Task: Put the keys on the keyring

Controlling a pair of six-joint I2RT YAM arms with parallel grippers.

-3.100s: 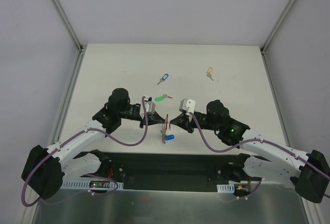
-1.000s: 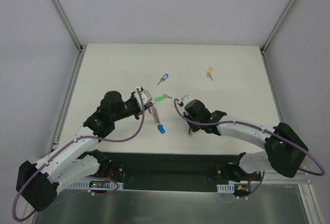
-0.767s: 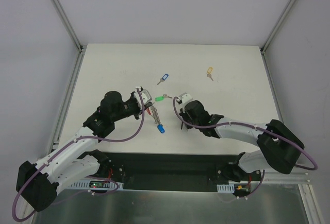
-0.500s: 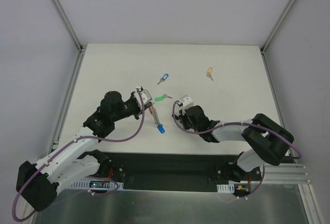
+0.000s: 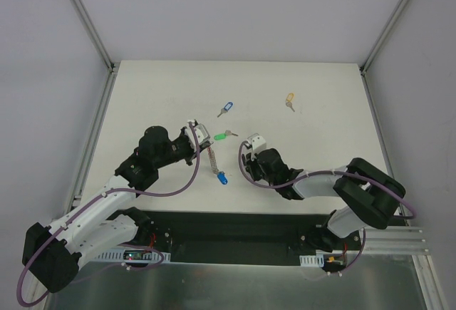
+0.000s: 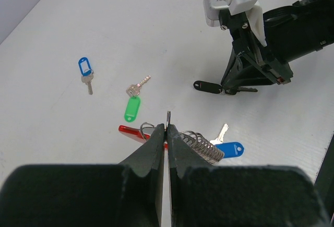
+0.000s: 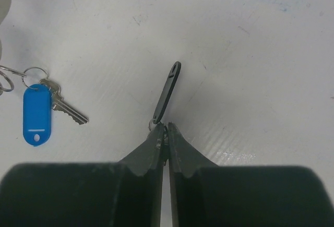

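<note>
Near blue key (image 5: pixel 222 179): at the keyring's grey end.
Right jaws: together, nipping the black key (image 7: pixel 167 94) on the bench (image 5: pixel 157 89).
Left jaws: clamped on the keyring (image 6: pixel 201 144), further left.
Green key (image 5: pixel 221 137): just beyond.
Far blue key (image 5: pixel 226 106), yellow key (image 5: pixel 289 99): farthest, yellow rightmost.

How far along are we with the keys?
One blue key looks threaded on the keyring, which the left fingers pinch. The right fingers are closed on the black key on the table. The green key, second blue key and yellow key lie loose, still to do.
</note>
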